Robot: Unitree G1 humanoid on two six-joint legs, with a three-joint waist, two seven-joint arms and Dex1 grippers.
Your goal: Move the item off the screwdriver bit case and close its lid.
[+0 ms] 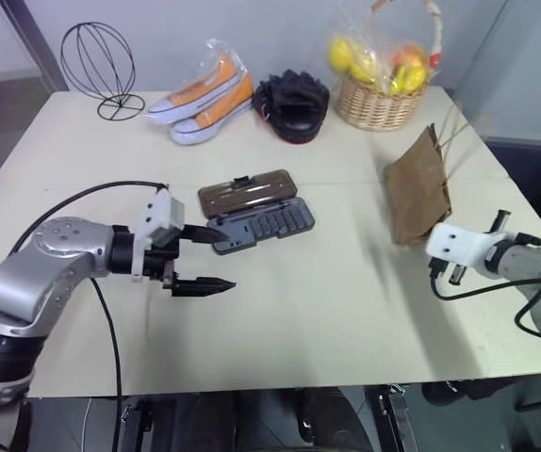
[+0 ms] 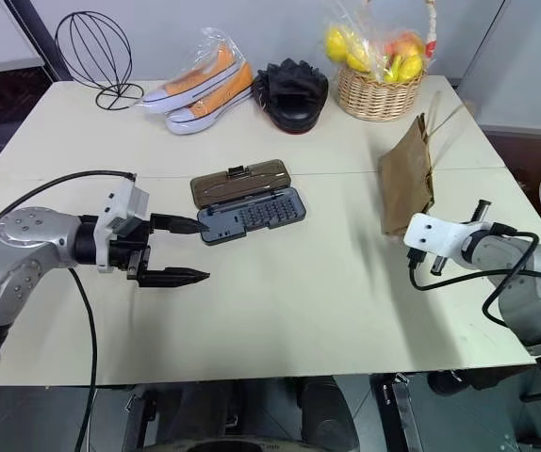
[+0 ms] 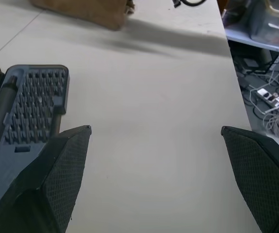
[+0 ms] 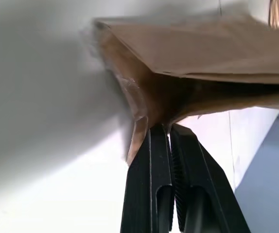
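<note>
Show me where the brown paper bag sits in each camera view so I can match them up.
Left eye view: paper bag, right of centre, lifted.
Right eye view: paper bag, right of centre, below the fruit basket.
Left wrist view: its brown edge along the top.
Right wrist view: upper half, pinched by the right gripper.
Shared landmark: the screwdriver bit case.

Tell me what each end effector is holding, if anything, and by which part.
The right end effector is shut on the crumpled brown kraft paper bag, pinching its lower edge. The left end effector is open and holds nothing.
</note>
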